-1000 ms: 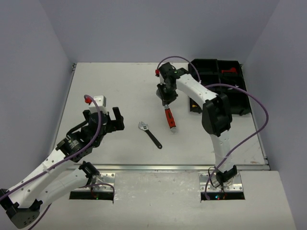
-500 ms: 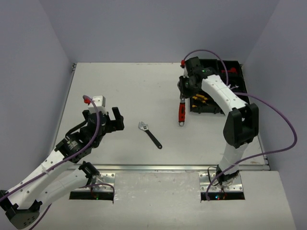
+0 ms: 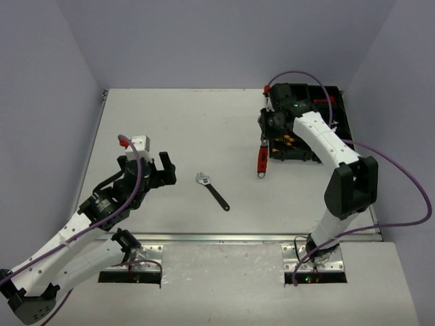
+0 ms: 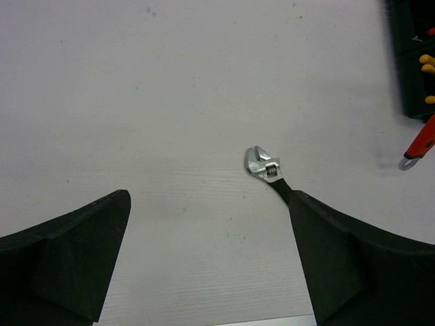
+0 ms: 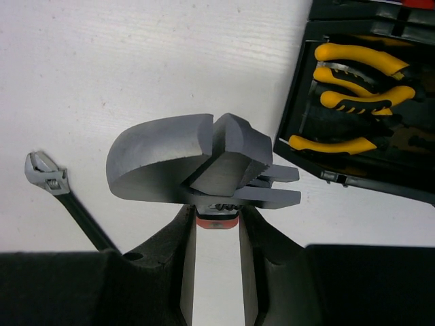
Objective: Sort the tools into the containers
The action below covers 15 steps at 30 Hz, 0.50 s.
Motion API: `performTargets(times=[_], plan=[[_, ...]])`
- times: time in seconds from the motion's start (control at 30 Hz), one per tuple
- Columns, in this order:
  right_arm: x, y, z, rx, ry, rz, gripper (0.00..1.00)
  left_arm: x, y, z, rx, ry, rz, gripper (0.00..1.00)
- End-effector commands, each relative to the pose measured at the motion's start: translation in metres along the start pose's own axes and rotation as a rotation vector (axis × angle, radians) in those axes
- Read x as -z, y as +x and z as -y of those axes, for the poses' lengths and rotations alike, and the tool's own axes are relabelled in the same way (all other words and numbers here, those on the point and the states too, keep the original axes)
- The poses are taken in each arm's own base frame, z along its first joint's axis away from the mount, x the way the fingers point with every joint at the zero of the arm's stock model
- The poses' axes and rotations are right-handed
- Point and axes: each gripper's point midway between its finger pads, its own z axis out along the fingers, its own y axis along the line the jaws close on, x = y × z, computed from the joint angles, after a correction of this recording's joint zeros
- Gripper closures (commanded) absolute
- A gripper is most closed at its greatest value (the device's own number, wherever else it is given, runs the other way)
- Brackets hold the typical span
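Your right jaws gripped the red wrench (image 3: 260, 159) just beside the tray (image 5: 380, 190); left jaws stood open. Next: clear the wall, release.

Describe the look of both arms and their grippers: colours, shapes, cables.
The left arm and right arm have white shells with black joint housings. A purple cable loops along each, ending near a small red connector. The left gripper and right gripper are black, each with two broad, flat fingers rounded at the tips. Both bases sit on silver metal plates.
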Motion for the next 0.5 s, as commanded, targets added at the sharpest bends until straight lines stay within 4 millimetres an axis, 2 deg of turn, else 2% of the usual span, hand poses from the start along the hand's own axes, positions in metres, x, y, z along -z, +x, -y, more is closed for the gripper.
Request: performTargets(times=[0.0,0.1,0.23,0.3,0.37,0.47], plan=[[0.051,-0.051,0.027,-0.092,0.038,0.24,1.0,-0.001,-0.009,0.004,0.009,0.015,0.033,0.0],[0.06,-0.051,0.049,-0.135,0.064,0.259,1.0,-0.002,-0.008,0.004,0.007,0.017,0.031,0.0],[0.07,-0.048,0.11,-0.249,0.156,0.275,1.0,-0.003,-0.007,0.006,0.002,0.025,0.025,0.0],[0.072,-0.042,0.125,-0.286,0.176,0.271,1.0,-0.003,-0.006,0.008,-0.002,0.032,0.02,0.0],[0.077,-0.038,0.157,-0.351,0.238,0.28,1.0,-0.003,-0.006,0.009,-0.004,0.038,0.02,0.0],[0.08,-0.039,0.185,-0.406,0.296,0.29,1.0,-0.003,-0.006,0.011,-0.007,0.053,0.016,0.0]])
